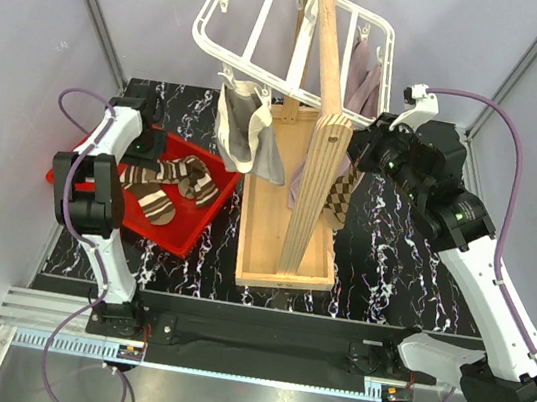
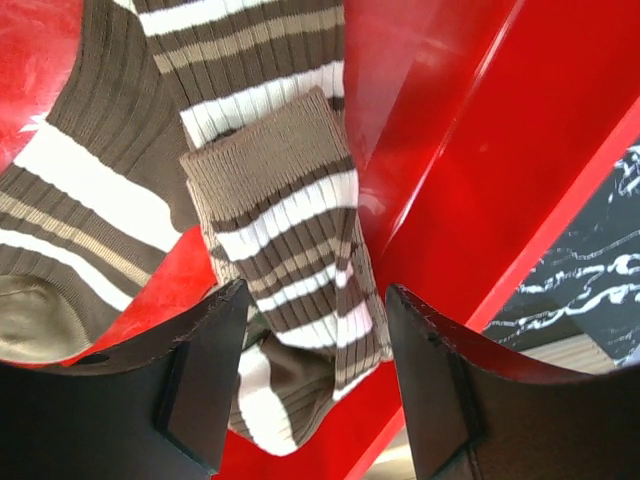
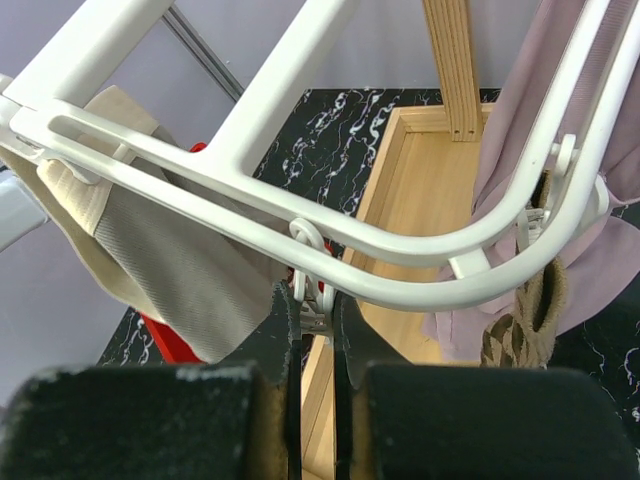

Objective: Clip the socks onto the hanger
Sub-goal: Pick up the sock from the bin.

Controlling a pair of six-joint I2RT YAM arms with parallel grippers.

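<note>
**Left gripper** (image 2: pixel 315 292): jaws apart, straddling the folded striped sock (image 2: pixel 285 220). The sock lies in the red tray (image 2: pixel 450 150), at 9 o'clock of the wooden stand (image 1: pixel 287 244). Nothing is gripped yet.

**Right gripper** (image 3: pixel 318 300): fingers together, clamped on a clip peg (image 3: pixel 312 318) under the hanger (image 3: pixel 265 90), at 1 o'clock of the stand. A grey sock (image 3: pixel 170 290) and a mauve sock (image 3: pixel 530 120) are already hung.

**Handling note:** lower the left gripper until both pads flank the ribbed cuff, then close on one sock only. The neighbouring striped sock touches it and would likely lift with it. Keep clear of the tray wall at 3 o'clock.
</note>
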